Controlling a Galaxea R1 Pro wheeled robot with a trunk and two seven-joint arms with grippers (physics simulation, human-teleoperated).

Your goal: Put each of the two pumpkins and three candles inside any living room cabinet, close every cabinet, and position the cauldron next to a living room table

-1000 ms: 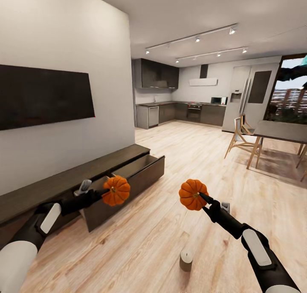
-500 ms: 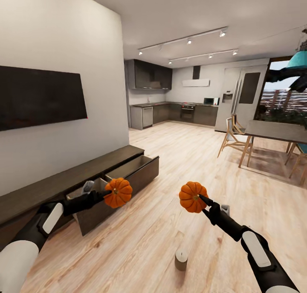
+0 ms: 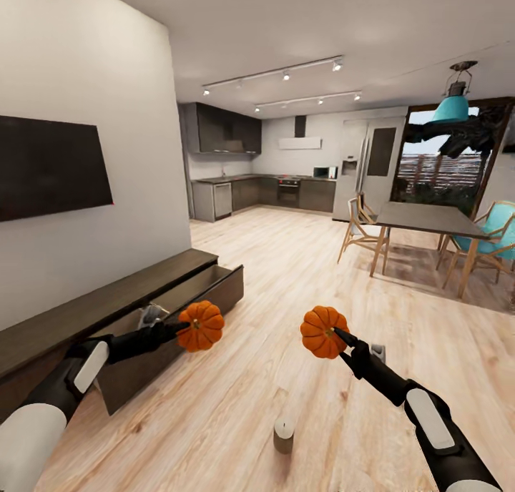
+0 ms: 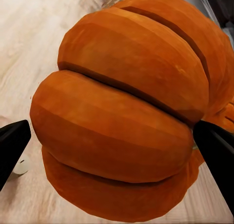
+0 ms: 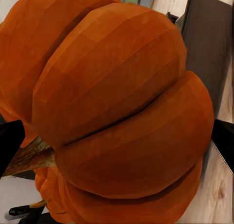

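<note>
The light wood floor (image 3: 286,277) runs wide and bare from the robot toward the grey kitchen (image 3: 265,192) at the back, with the dining table (image 3: 422,220) and chairs off to the right. Along the white wall at the left, under the black TV (image 3: 50,166), stands the long dark-brown cabinet (image 3: 79,313); its near drawer (image 3: 172,320) is pulled out into the floor space, its front edge jutting toward the robot's left arm, and its inside is partly hidden by that arm.

The left gripper (image 3: 184,327) is clamped on one pumpkin (image 3: 200,325), held in the air just beside the open drawer's front. The right gripper (image 3: 335,330) grips the second pumpkin (image 3: 323,331), held over open floor, well apart from the cabinet. Both are bright orange and ribbed; in the right wrist view the second pumpkin (image 5: 117,107) shows a brownish stem by one dark fingertip (image 5: 9,143), and in the left wrist view the first pumpkin (image 4: 126,107) sits between two dark fingertips (image 4: 217,146).

One pale stubby candle (image 3: 284,435) stands upright on the floor between the two arms, near the robot. A small pale object at the left wrist view's edge is too cut off to identify.
</note>
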